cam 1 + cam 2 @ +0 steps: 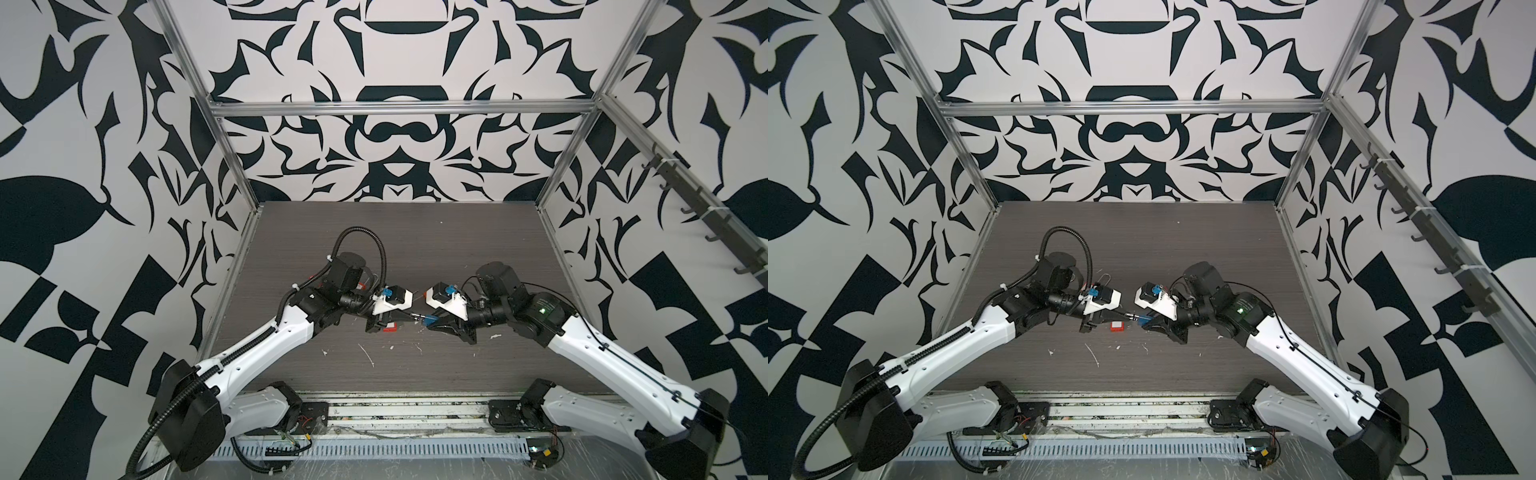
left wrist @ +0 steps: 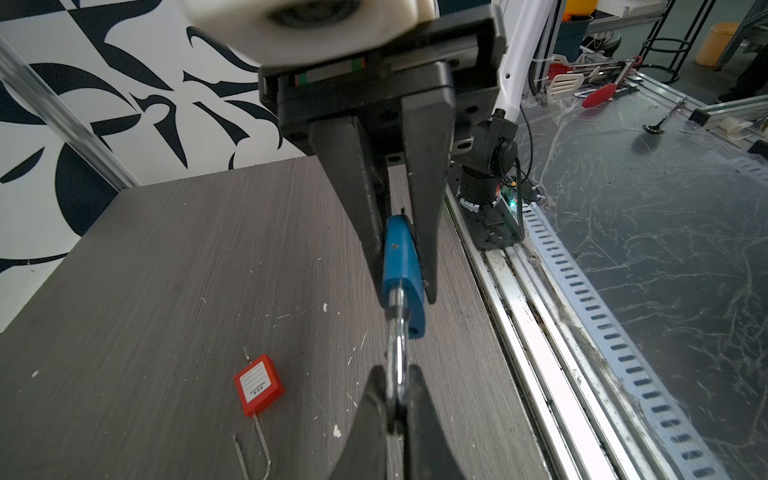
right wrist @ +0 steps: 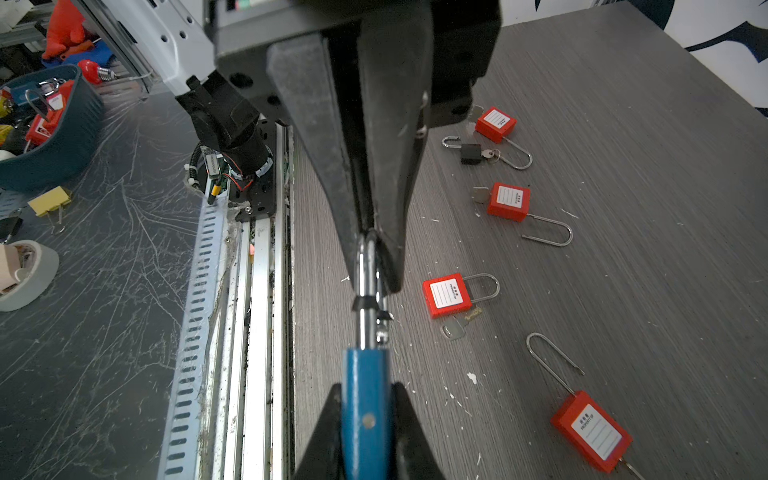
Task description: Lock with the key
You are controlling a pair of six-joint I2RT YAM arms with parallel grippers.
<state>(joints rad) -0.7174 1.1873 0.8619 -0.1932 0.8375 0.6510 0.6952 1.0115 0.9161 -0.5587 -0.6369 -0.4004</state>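
Observation:
A blue padlock hangs above the table between both grippers. My right gripper is shut on its blue body. My left gripper is shut on its silver shackle, whose bend sits between the left fingers. In both top views the two grippers meet tip to tip at mid table, left gripper and right gripper, with the blue padlock between them. A loose silver key lies on the table beside a red padlock. The blue padlock's keyhole end is hidden.
Several red padlocks lie on the grey table, two with open shackles, and a small black padlock with a key in it. One red padlock lies below the grippers. A metal rail runs along the table's front edge.

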